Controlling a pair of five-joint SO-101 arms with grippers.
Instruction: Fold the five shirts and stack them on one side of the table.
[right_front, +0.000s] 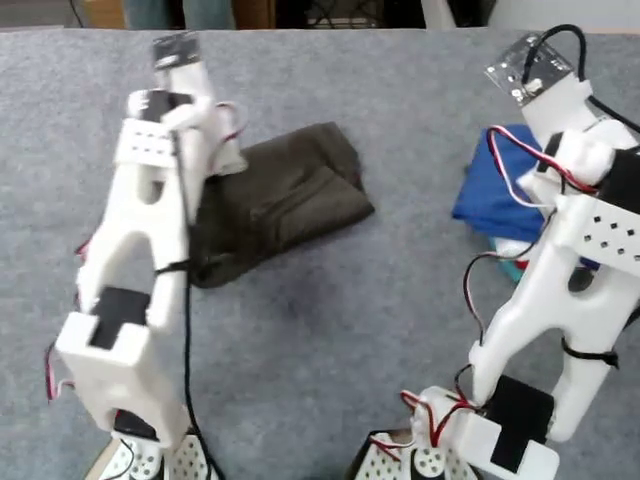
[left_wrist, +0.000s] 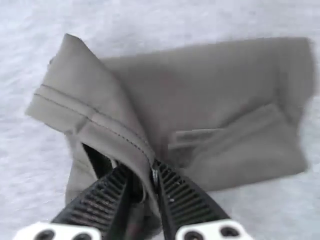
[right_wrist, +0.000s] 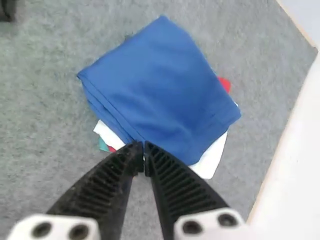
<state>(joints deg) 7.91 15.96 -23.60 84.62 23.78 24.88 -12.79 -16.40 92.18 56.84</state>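
A grey felt-like cover (right_front: 330, 330) lies evenly lit over the table (right_wrist: 296, 23), whose pale rim shows at one corner. Beyond the far edge stands brown wooden furniture (right_front: 100, 12). A smooth white surface (right_wrist: 300, 165) runs alongside.

It looks like a robotics lab or workshop. On a grey felt-covered surface (right_front: 330, 330) stand a left arm (right_front: 140, 250) and right arm (right_front: 560, 300) of white plastic with bare red-and-white wires (right_front: 428, 418). Wooden furniture (right_front: 100, 12) stands beyond the surface's far edge.
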